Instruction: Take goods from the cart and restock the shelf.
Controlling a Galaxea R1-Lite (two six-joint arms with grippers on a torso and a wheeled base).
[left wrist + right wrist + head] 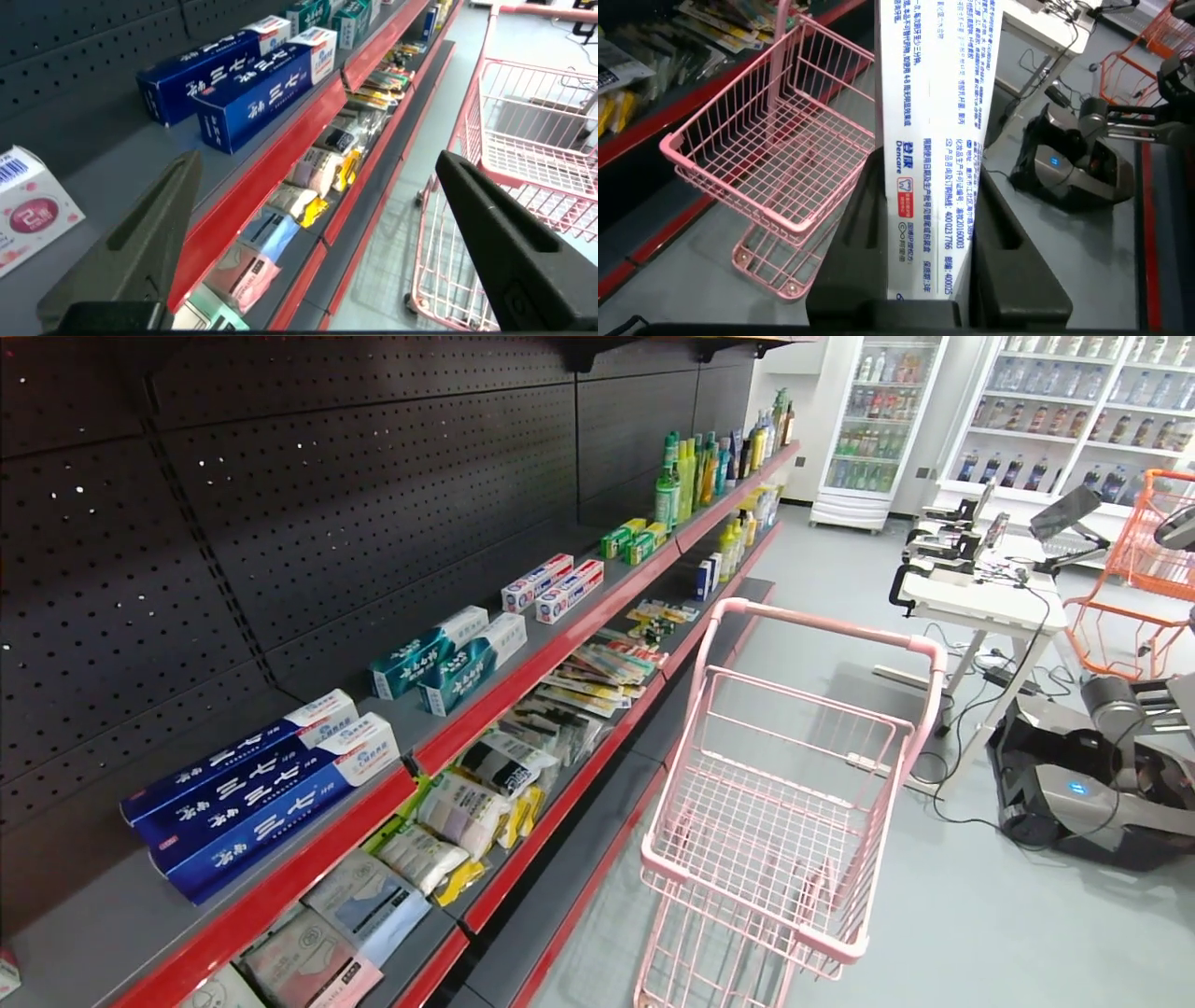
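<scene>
My right gripper point(932, 266) is shut on a long white toothpaste box point(936, 131) with blue print, held on end above the floor beside the pink cart point(775, 140). The cart's basket point(784, 821) holds no goods that I can see. My left gripper point(318, 247) is open with nothing between its fingers, hanging over the red front edge of the upper shelf point(271, 177). Two blue toothpaste boxes point(248, 84) lie on that shelf just beyond it, and a small white and pink box point(28, 205) lies nearer. The same blue boxes point(257, 789) lie at the shelf's near end.
Teal boxes point(448, 658), white boxes point(551, 588) and bottles point(691, 476) stand farther along the shelf. Packets fill the lower shelf point(467, 803). A grey machine point(1074, 793) with cables sits on the floor right of the cart, behind it a white table point(980, 602) and an orange cart point(1134, 579).
</scene>
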